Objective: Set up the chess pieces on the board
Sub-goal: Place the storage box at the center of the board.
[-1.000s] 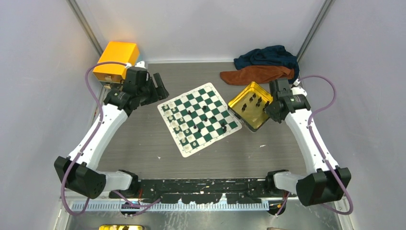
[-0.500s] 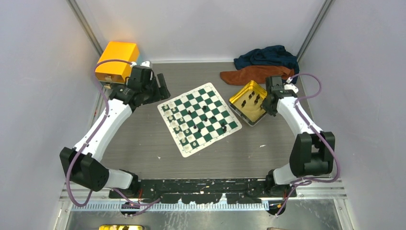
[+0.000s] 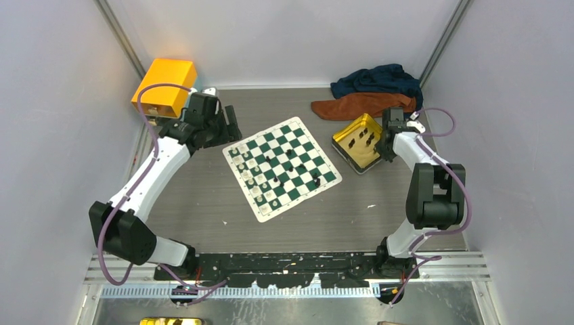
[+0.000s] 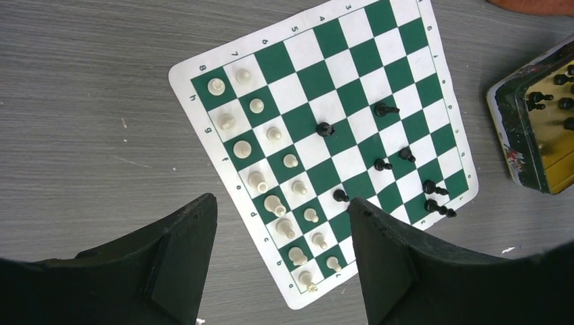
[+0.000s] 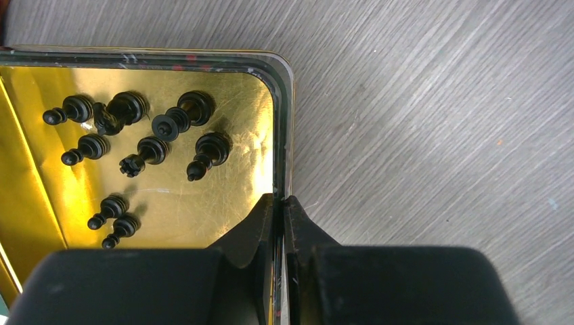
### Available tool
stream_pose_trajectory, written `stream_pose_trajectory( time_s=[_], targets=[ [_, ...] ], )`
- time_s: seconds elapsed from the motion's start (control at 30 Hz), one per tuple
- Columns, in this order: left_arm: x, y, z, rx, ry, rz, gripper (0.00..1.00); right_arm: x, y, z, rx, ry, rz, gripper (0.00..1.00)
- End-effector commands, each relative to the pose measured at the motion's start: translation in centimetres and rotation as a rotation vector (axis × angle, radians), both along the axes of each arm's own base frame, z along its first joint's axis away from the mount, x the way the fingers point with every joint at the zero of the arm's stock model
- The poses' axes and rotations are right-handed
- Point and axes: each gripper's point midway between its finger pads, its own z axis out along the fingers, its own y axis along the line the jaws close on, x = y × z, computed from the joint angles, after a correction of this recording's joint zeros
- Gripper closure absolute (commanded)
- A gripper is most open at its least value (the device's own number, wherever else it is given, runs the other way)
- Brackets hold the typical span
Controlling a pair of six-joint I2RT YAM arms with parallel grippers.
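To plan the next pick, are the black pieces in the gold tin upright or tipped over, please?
Upright: the right wrist view shows the black pieces standing on the gold tin floor.

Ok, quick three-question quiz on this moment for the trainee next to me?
1. True or false: the right tool is shut on the wall of the gold tin.
2. The black pieces inside the tin are: A) standing upright, B) lying on their sides, C) stacked in a tower.
3. Which colour of pieces fills two full rows along one edge of the board?

Key: 1 true; 2 A; 3 the cream-white pieces.
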Motion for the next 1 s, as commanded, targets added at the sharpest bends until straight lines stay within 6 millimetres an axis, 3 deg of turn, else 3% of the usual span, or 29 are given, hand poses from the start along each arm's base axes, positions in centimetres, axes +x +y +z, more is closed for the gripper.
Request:
stream_pose_trajectory(
  time_s=[0.0, 0.17, 0.27, 0.53, 0.73, 0.97],
  targets=[
    [1.4, -0.6, 2.1, -0.018, -0.077, -0.019, 0.28, 2.5, 0.4, 0.9, 0.024, -0.097, -0.01, 0.99],
    [1.5, -0.5, 1.6, -0.009, -0.068, -0.02, 0.27, 2.5, 0.5, 0.2, 0.032, -0.083, -0.01, 0.98],
    [1.6, -0.6, 1.3, -0.009, -0.06, -0.02, 0.27, 2.5, 0.6, -0.1, 0.036, -0.081, -0.005, 0.92],
    [1.8, -0.6, 0.8, -0.01, -0.053, -0.014, 0.25, 2.5, 0.4, 0.4, 0.017, -0.085, 0.018, 0.56],
    [2.0, -0.7, 1.0, -0.016, -0.057, -0.013, 0.25, 2.9, 0.1, 2.3, -0.011, -0.103, 0.035, 0.51],
    [2.3, -0.8, 1.3, -0.029, -0.066, -0.012, 0.23, 3.3, 1.2, 6.9, -0.095, -0.147, 0.118, 0.5]
  ],
)
